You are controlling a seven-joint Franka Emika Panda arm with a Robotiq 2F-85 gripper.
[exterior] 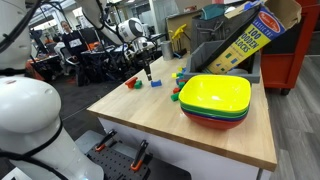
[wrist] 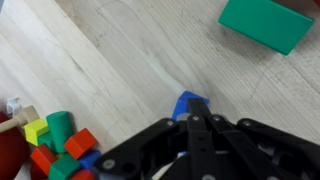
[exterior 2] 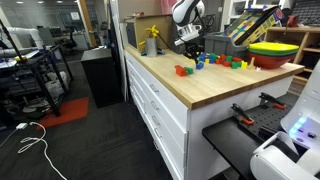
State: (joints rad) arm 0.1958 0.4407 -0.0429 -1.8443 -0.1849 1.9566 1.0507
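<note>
My gripper (wrist: 192, 112) reaches down to the wooden table top (exterior: 150, 115), jaws shut tight together. A small blue block (wrist: 191, 100) lies right at the fingertips, partly hidden under them; whether they touch it I cannot tell. Both exterior views show the gripper (exterior: 147, 72) (exterior 2: 196, 55) low over the table beside the blue block (exterior: 156, 84) (exterior 2: 199, 63). A red block (exterior: 131, 83) (exterior 2: 183, 70) lies a little apart from it. A green block (wrist: 268, 22) rests further off in the wrist view.
A pile of coloured blocks (wrist: 55, 140) (exterior 2: 228, 62) lies near a stack of bowls, yellow on top (exterior: 215, 95) (exterior 2: 276, 49). A tilted blocks box (exterior: 240, 45) stands behind them. A grey metal container (exterior 2: 152, 40) stands at the back edge.
</note>
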